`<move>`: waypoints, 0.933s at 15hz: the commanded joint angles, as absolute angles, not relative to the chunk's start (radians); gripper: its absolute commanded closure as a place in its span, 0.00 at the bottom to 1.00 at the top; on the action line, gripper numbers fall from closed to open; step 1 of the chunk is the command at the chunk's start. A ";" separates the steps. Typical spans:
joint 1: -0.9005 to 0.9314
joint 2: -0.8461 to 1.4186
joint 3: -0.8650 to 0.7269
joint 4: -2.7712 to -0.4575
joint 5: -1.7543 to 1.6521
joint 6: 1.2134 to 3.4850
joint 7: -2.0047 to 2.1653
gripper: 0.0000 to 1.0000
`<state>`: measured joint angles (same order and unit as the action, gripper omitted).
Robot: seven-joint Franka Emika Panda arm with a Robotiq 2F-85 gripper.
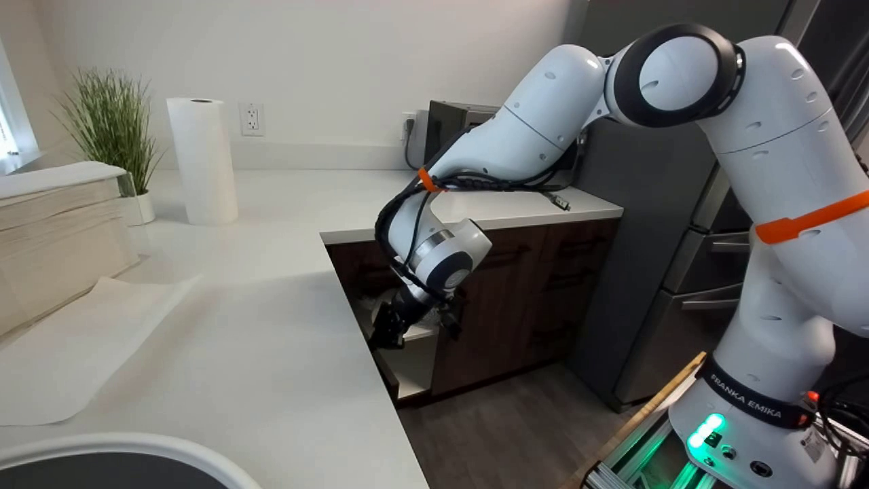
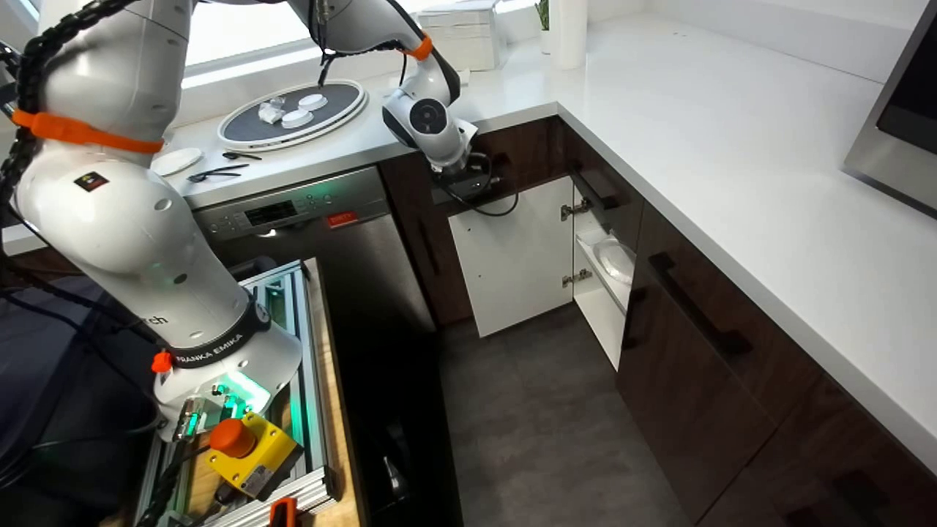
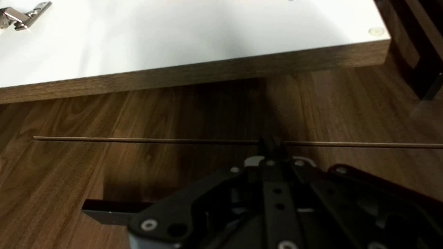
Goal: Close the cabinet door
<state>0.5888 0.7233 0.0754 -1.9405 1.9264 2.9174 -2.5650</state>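
In an exterior view, the tall, flat cabinet door (image 2: 516, 256), dark brown wood with a white inner face, stands swung open on silvery metal hinges (image 2: 568, 212), exposing the white cabinet interior (image 2: 600, 323). In the wrist view, the black, jointed gripper (image 3: 271, 144) holds its fingers together in a narrow tip near the door's upper edge, over dark brown wood-grain fronts (image 3: 214, 114); whether it touches them, I cannot tell.
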 commanded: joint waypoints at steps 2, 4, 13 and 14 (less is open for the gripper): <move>0.637 0.812 0.035 -1.862 2.069 2.922 -2.744 1.00; 0.652 0.840 0.016 -1.842 2.108 2.916 -2.800 1.00; 0.783 0.909 -0.134 -1.807 2.174 2.844 -2.787 1.00; 0.824 0.912 -0.173 -1.816 2.141 2.829 -2.723 1.00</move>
